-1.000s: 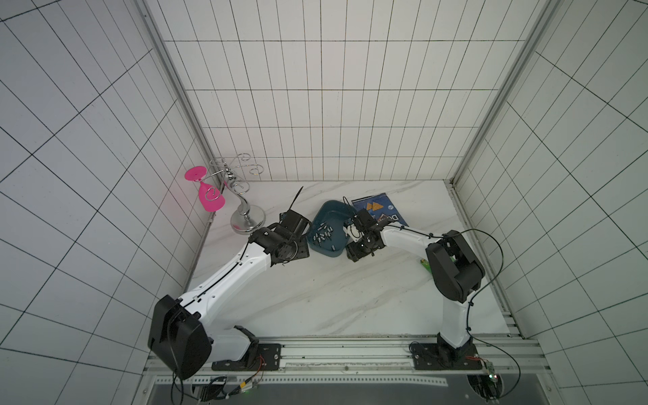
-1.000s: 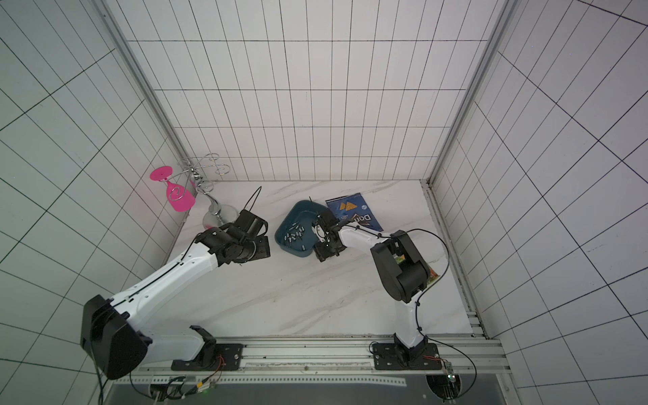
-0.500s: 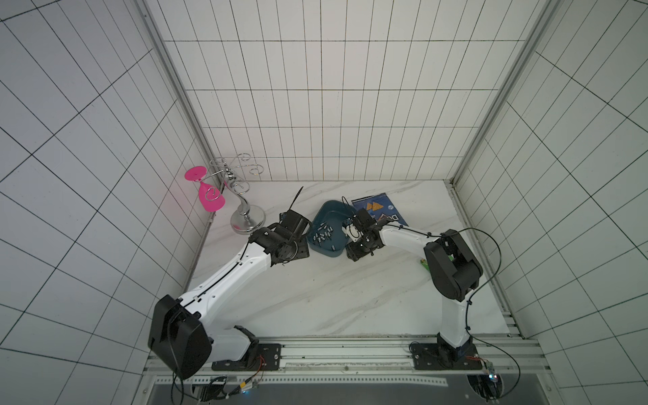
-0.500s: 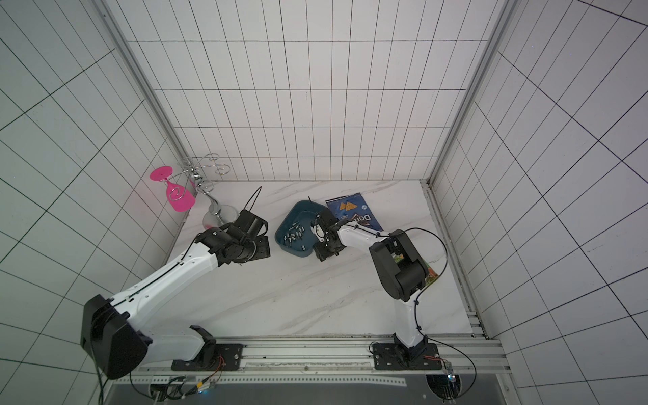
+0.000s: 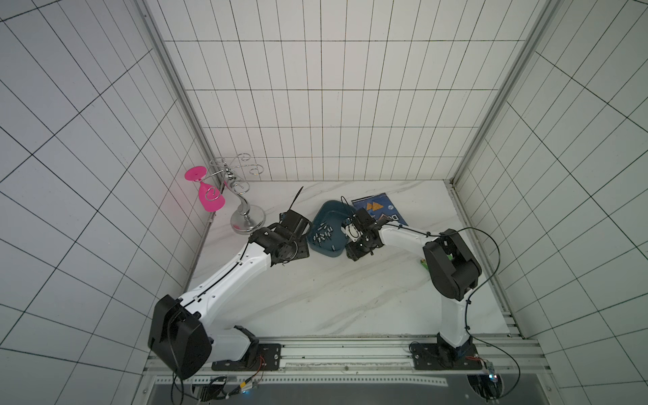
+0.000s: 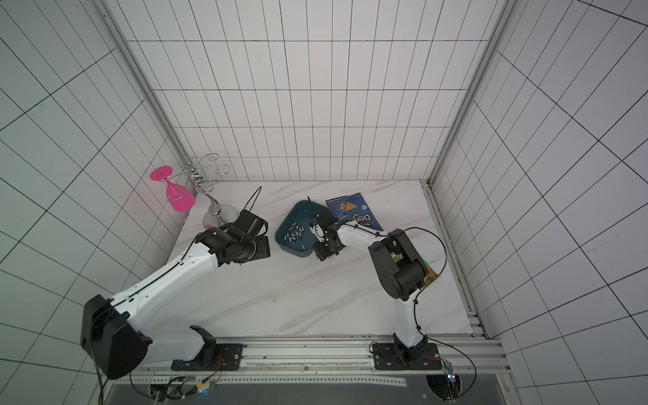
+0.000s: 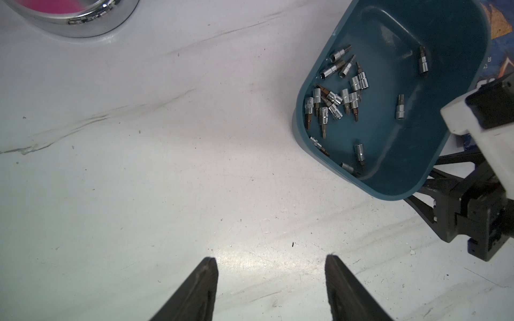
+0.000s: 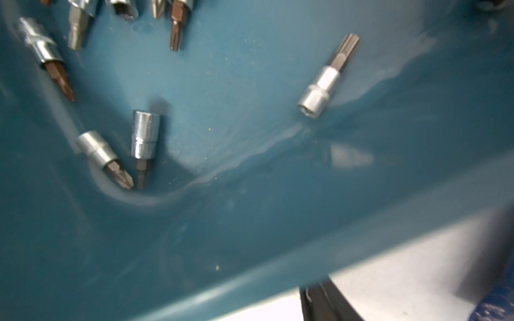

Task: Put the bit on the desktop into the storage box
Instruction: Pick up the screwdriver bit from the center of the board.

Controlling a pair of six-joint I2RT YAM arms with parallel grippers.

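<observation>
Teal-blue shallow plastic storage box [image 7: 411, 155] holds roughly 20 chrome-collared screwdriver bits [image 7: 339, 97], most clustered toward 1 wall. None shows on the white marble-veined desktop [image 5: 350, 298], so the transfer appears complete. Right gripper [image 5: 349, 247] sits at the box rim; whether its jaws grip cannot be told. Left gripper [image 7: 271, 264] hangs open and empty. Against 1 second earlier, the right elbow has shifted slightly and the right gripper has closed a little.
</observation>
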